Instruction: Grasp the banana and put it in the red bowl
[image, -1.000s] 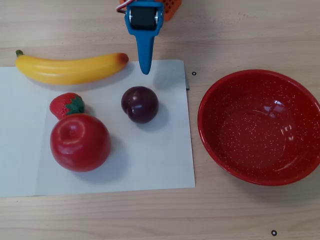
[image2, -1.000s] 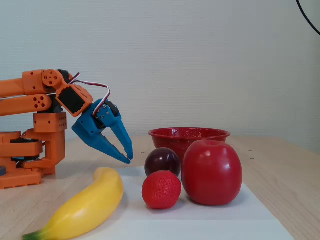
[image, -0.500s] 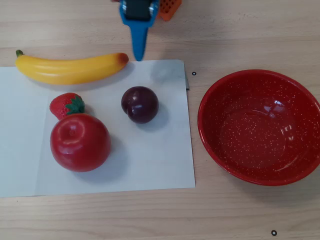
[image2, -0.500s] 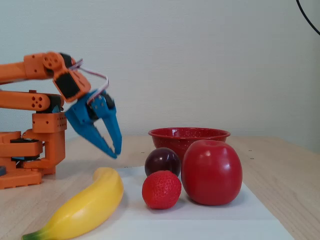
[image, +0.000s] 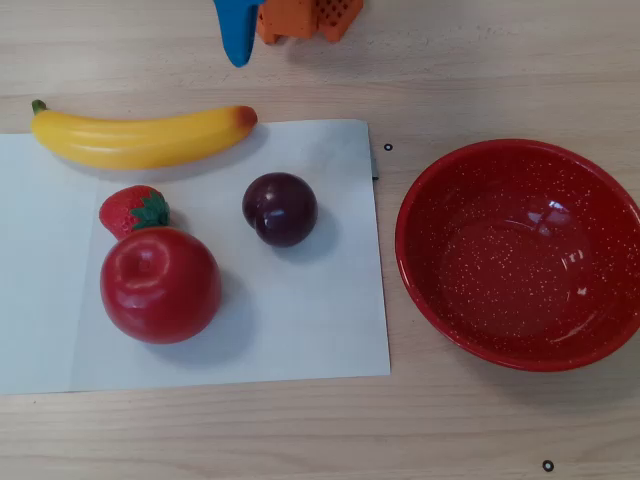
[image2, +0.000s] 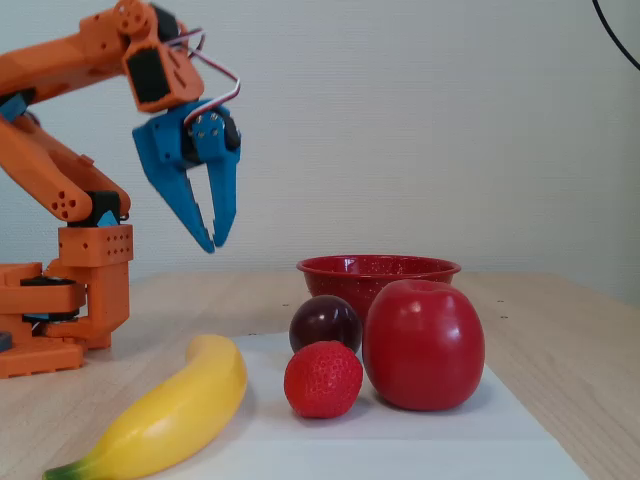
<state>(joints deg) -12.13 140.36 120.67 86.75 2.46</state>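
The long, curved, glossy yellow plastic banana (image: 140, 137) lies on the pale wooden table (image: 480, 70), its lower edge overlapping the top border of a white paper sheet (image: 300, 310). In the overhead view its green stem tip points left and its orange-red blushed end points right. Taking the banana as the landmark: just below its left half sits a small red strawberry with a green cap (image: 133, 210), and below that, touching the strawberry, a big glossy red apple (image: 160, 284). Below the banana's right end, apart from it, rests a dark purple plum (image: 280, 208). Well to the right of the banana, off the paper, stands the large round red bowl with fine white speckles (image: 520, 255); nothing lies in it.

The blue two-finger tool (image2: 212, 242) on the orange arm (image2: 60, 70) hangs high above the table, behind the banana in the fixed view, fingertips pointing down. Its jaws are slightly parted at the tips and hold nothing.
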